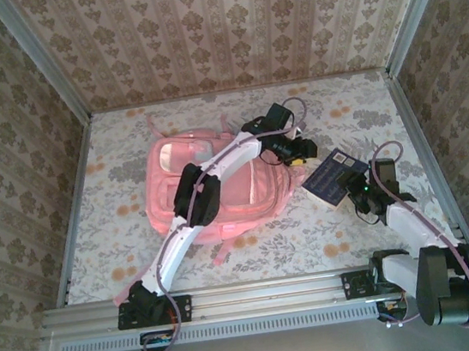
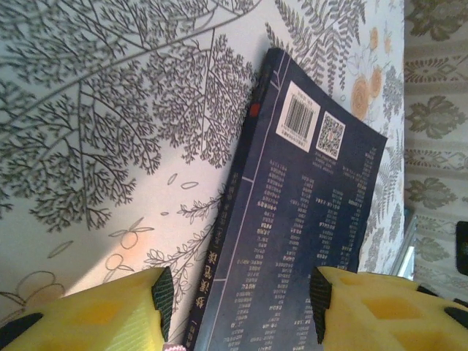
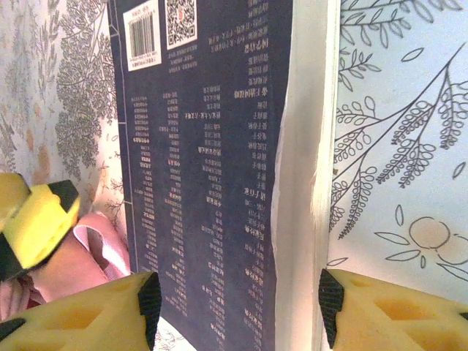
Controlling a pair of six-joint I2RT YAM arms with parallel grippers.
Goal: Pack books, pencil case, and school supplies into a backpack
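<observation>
Jaws parted, right gripper [image 3: 238, 300] is at one navy book [image 2: 307, 205] and left gripper is still short of it; we fear a tug-of-war if both close on it.

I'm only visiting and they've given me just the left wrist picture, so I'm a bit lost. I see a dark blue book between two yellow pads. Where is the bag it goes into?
Observer: From above, the pink backpack lies flat on the table, left of the book, with the left arm stretched across it.
Operator: Is that arm working alone?
Observer: No. The right gripper is at the book's near right end, opposite the left gripper.
Operator: Is it a thick book?
Observer: It looks thin. The right wrist view shows a slim white page edge along one side.
</observation>
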